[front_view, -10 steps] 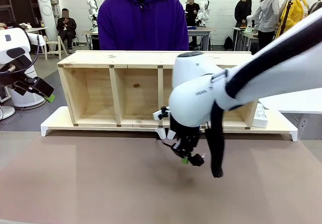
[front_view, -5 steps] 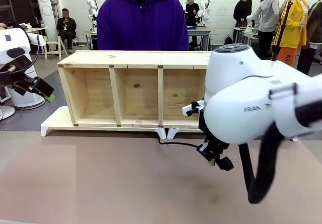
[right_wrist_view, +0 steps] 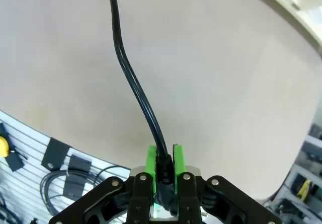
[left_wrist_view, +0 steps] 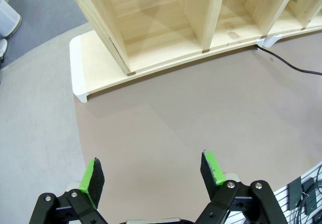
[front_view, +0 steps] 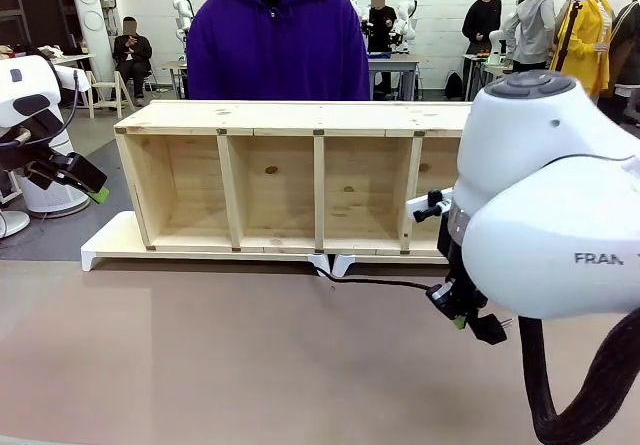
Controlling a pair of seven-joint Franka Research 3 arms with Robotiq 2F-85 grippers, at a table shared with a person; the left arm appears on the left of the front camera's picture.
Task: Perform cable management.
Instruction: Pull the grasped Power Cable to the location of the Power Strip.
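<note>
wooden shelf (front_view: 270,115) sits at the far side of the table (front_view: 200,365); the cable (front_view: 380,284) runs from under the shelf's middle over to my right pincer (front_view: 462,315), clamped on it just behind the plug (front_view: 490,327); left pincer (left_wrist_view: 151,168) hangs apart, well off to the side; early days I'd say, nothing routed or tidied yet

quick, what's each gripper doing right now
left gripper: open, holding nothing
right gripper: closed on the cable
</note>
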